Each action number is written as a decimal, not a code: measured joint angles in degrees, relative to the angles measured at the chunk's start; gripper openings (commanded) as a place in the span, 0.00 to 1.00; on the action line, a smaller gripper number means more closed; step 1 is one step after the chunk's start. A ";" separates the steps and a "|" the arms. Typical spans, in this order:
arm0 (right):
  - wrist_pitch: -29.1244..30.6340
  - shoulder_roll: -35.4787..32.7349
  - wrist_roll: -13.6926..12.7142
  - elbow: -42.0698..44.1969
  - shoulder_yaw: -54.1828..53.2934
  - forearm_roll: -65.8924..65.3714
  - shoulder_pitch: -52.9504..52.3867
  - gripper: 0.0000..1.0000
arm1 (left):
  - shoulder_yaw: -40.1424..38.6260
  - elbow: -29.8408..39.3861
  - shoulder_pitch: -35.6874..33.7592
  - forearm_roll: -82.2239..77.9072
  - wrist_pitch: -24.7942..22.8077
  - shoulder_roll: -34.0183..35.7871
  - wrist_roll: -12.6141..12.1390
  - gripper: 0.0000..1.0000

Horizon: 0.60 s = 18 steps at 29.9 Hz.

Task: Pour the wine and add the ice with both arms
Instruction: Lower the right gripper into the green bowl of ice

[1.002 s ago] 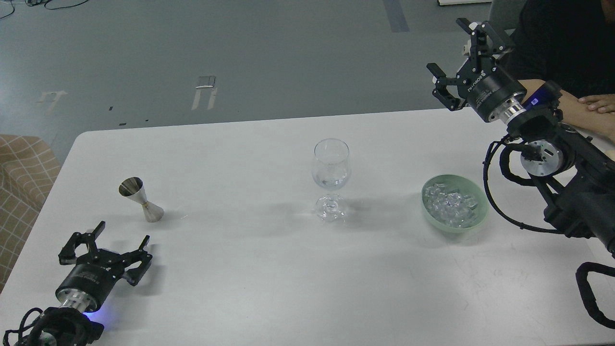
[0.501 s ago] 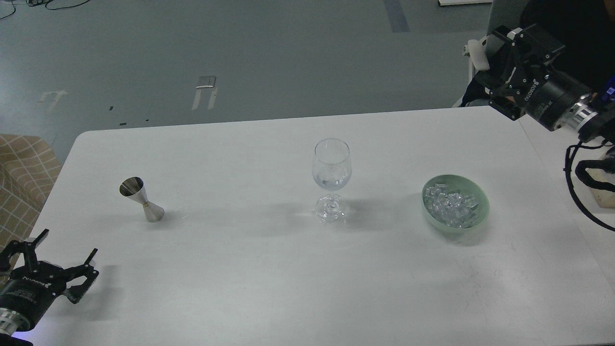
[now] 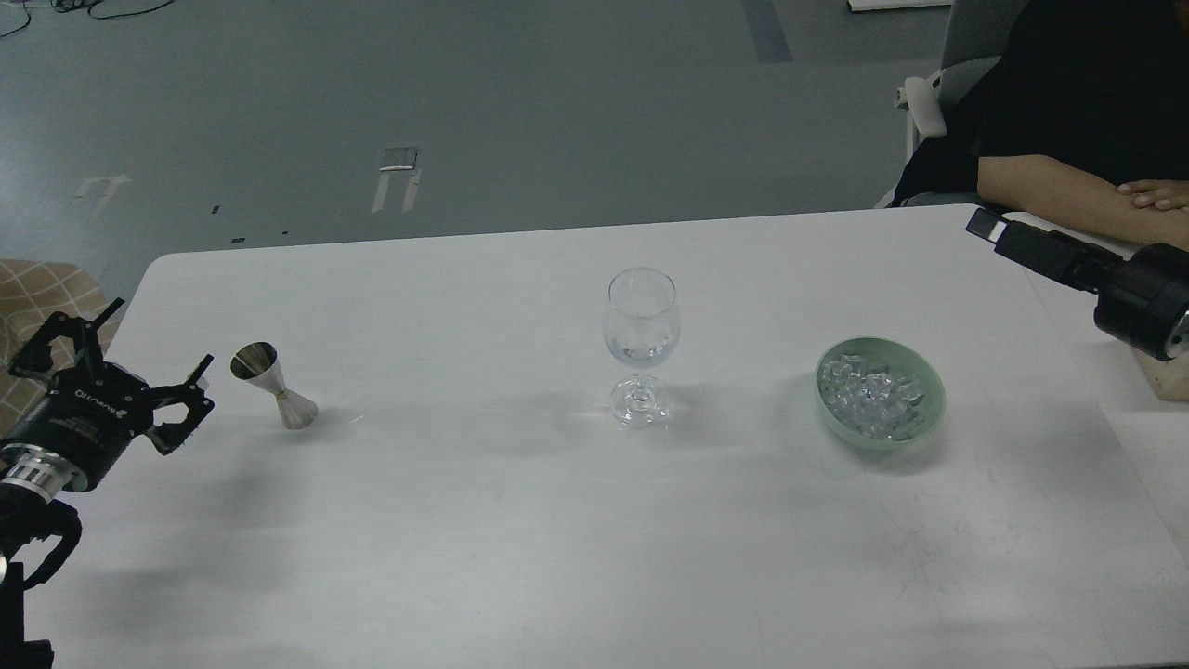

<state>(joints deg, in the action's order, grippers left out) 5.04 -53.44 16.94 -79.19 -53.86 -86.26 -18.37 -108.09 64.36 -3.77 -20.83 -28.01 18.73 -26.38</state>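
Observation:
A clear wine glass (image 3: pixel 641 330) stands upright at the middle of the white table (image 3: pixel 520 520), with a little clear liquid in its bowl. A steel jigger (image 3: pixel 275 386) stands to its left. A pale green bowl (image 3: pixel 938 401) to the right holds a heap of small clear ice cubes (image 3: pixel 868 395). My left gripper (image 3: pixel 130 372) is open and empty, just left of the jigger and apart from it. My right gripper (image 3: pixel 1008 242) is at the right edge, above the table and beyond the bowl. It shows side-on as one dark bar, so its fingers cannot be told apart.
A person in black sits at the far right, with a bare forearm (image 3: pixel 1068 190) resting on the table's corner, close behind my right gripper. A grey chair (image 3: pixel 929 102) stands behind. A checkered seat (image 3: pixel 23 279) is off the table's left edge.
My left gripper moved back along the left edge, ending beside the jigger. My right gripper came down a little, from high above the far right corner to still well above the table's right edge.

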 measured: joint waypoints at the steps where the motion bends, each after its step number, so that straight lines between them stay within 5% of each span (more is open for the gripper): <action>1: -1.54 -0.02 0.11 -0.89 0.01 -3.38 1.06 1.00 | 0.35 0.00 -0.63 -0.13 0.00 -0.37 0.00 0.98; 8: -7.93 1.13 0.82 -3.97 0.41 -17.95 9.24 1.00 | 1.09 0.16 -5.82 -0.82 0.00 -0.59 0.01 0.98; 18: -8.87 3.99 1.55 -3.82 0.62 -25.46 12.50 1.00 | 2.39 0.20 -11.23 -1.48 0.01 3.74 0.02 0.98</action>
<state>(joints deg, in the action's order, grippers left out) -3.83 -49.46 18.49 -83.00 -53.24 -111.72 -5.87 -105.70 64.56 -15.00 -22.31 -28.00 22.47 -26.36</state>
